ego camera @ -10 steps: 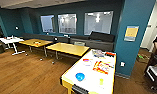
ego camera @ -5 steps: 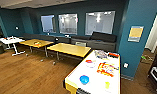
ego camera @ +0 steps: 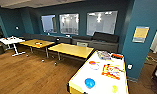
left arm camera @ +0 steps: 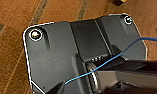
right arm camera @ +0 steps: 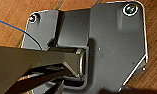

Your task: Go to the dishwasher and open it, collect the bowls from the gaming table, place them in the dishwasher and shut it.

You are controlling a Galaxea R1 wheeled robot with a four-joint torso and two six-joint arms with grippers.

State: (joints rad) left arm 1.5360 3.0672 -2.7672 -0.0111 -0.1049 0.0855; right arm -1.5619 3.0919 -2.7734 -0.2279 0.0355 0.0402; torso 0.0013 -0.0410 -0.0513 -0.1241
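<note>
In the head view, the gaming table [ego camera: 104,77] is seen at the lower right of the room on the wooden floor [ego camera: 29,75], its glossy white top bordered by a yellow rim. The blue bowl [ego camera: 89,82] is set close to the near end of the tabletop, towards its left edge, and the yellow bowl [ego camera: 114,88] close to the near right corner, well apart from it. Whether either gripper's jaws are open or closed cannot be told from the wrist views.

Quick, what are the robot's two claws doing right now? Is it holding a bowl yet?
Left claw: cannot be told.
Right claw: cannot be told.
The blue bowl and the yellow bowl sit on the gaming table.
</note>
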